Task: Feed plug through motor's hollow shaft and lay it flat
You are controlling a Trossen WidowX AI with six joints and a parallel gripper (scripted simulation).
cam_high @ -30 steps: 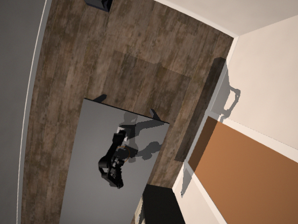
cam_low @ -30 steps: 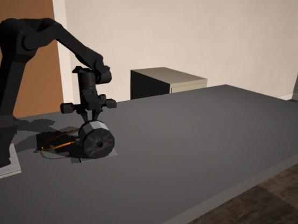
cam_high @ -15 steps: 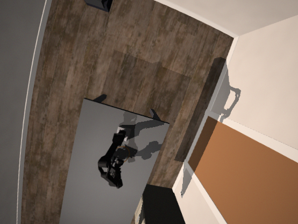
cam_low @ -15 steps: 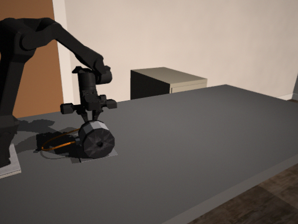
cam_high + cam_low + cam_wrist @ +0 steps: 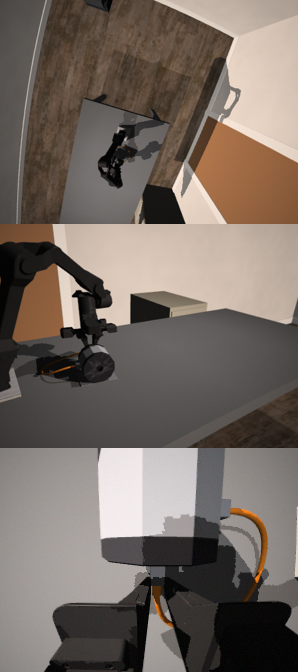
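Pinching the plug [image 5: 157, 573] in the gripper [image 5: 157, 585], jaws nearly closed on it, only a narrow gap between the fingertips. Holding it right at the rear face of the motor [image 5: 150, 498], at or just inside the mouth of the shaft; cannot tell from the wrist view how far in. Seeing nothing poking out of the bore [image 5: 99, 368] on the far face in the exterior view, so judging the threading barely begun.

Trailing from the plug, looping wide over the table [image 5: 188, 358] and back to the motor's side: the orange cable [image 5: 260, 548].

Handling, as a judgement:
- Looks small, hard and light, so needs little force but twists easily in a two-point pinch; best held square across its flat sides, near the tail end, leaving the nose free to enter the bore.
- Appears thin and limp behind the plug, so cannot be pushed like a rod; likely buckles if shoved from far back. Better gripped close behind the plug, fed in short strokes.
- Looks heavy and squat on its base plate, probably staying put under a light push, though a jammed plug could drag it.
- Calls for re-gripping at the far end once the nose emerges.
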